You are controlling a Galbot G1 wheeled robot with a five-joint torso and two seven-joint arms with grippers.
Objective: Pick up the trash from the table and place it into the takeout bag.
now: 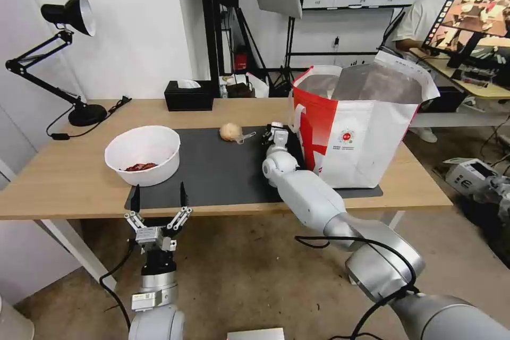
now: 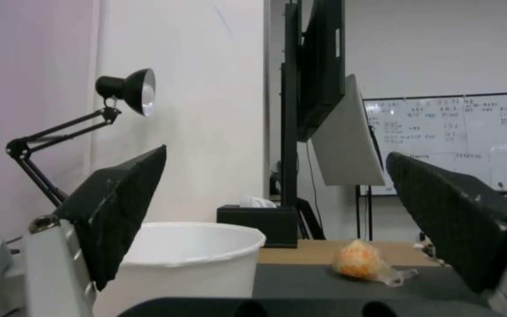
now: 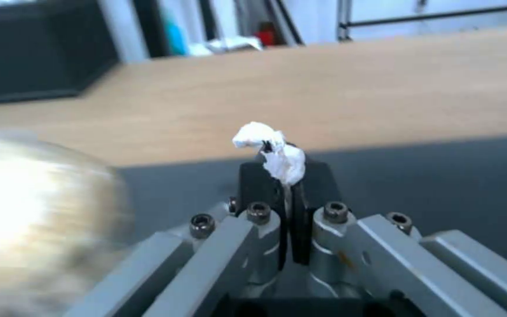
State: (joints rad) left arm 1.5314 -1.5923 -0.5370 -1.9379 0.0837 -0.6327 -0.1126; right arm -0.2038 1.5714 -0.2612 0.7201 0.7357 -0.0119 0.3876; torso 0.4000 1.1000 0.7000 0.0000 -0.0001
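The head camera is looking forward and down across the whole counter (image 1: 64,170) from above. The left wrist camera is sitting low at the counter's near edge, facing level toward the far wall and sharing the white bowl (image 2: 189,259) with the head view. The right wrist camera is hovering close over the dark mat (image 3: 441,185).

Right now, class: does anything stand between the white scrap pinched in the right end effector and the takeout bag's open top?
Only the takeout bag's own near wall; the right end effector, holding the white scrap, sits beside it, below its rim.
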